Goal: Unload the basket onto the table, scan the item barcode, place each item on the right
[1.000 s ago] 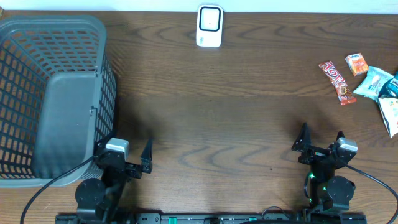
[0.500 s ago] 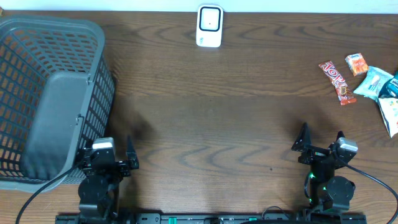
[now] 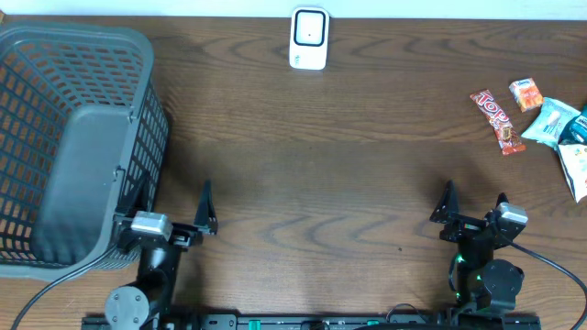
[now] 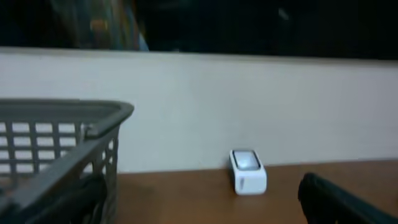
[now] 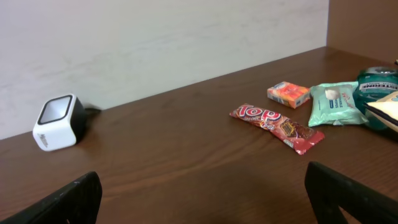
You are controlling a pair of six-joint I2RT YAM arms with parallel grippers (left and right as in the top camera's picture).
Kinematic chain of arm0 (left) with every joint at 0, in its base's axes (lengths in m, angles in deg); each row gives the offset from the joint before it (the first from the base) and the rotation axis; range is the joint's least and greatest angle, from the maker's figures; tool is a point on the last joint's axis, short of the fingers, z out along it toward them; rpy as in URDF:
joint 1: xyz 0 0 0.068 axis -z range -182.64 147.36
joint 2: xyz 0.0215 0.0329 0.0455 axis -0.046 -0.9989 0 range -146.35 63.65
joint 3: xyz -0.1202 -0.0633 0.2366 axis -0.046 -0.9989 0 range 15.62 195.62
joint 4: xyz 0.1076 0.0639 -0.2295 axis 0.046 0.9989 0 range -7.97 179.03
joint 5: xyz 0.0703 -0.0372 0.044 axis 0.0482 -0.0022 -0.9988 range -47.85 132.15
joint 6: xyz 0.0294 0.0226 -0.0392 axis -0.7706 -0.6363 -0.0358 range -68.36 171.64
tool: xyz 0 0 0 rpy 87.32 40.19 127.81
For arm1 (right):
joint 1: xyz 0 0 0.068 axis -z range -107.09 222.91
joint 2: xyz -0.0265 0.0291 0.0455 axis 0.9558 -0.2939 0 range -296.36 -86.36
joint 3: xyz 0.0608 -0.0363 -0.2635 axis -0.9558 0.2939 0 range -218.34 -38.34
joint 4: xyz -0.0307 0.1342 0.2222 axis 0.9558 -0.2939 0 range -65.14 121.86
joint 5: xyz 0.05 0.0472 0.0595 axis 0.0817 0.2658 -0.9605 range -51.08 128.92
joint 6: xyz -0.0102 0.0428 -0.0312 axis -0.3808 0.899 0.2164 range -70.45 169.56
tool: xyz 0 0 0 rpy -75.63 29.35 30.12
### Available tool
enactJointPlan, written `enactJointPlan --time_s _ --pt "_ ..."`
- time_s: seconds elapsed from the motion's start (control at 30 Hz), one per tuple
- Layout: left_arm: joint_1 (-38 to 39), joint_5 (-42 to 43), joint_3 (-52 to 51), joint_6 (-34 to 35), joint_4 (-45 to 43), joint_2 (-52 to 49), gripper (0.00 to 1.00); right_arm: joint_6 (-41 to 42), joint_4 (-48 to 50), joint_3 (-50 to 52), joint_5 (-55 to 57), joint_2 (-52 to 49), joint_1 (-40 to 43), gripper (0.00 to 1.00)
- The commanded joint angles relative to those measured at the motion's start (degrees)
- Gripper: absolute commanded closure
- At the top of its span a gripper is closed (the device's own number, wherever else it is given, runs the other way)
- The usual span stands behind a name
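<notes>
The white barcode scanner (image 3: 309, 38) stands at the table's far edge, also seen in the left wrist view (image 4: 248, 172) and the right wrist view (image 5: 59, 122). Packaged items lie at the far right: a red candy bar (image 3: 497, 120) (image 5: 277, 127), a small orange pack (image 3: 526, 93) (image 5: 289, 94) and a teal pack (image 3: 553, 122) (image 5: 336, 102). My left gripper (image 3: 170, 203) (image 4: 199, 214) hangs open near the front edge, beside the basket, holding nothing. On the front right, my right gripper (image 3: 473, 203) (image 5: 205, 205) is open and empty, well short of the items.
A large grey mesh basket (image 3: 73, 137) (image 4: 62, 124) fills the left side, its near corner close to my left fingers. More packets (image 3: 576, 160) lie at the right edge. A pale wall runs behind the table.
My left gripper rose and turned, now pointing at the far edge. The basket's near end shifted a little to the left. The right arm has not moved.
</notes>
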Motion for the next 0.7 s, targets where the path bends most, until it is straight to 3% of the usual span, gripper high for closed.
enactJointPlan --time_s 0.0,0.27,0.4,0.67 --pt "-0.02 -3.26 -4.55 5.90 -1.55 0.17 0.02 -0.81 -0.13 0.09 0.50 0.37 0.13 0.01" --pt "0.24 -8.87 -7.50 7.43 7.72 0.17 0.02 -0.81 -0.15 0.09 0.52 0.37 0.13 0.01" --pt "0.24 -14.80 -7.52 13.38 16.00 0.17 0.02 -0.81 -0.15 0.09 0.50 0.37 0.13 0.01" --pt "0.24 -14.49 -7.52 13.16 15.47 0.20 0.02 -0.81 -0.15 0.09 0.50 0.37 0.13 0.01"
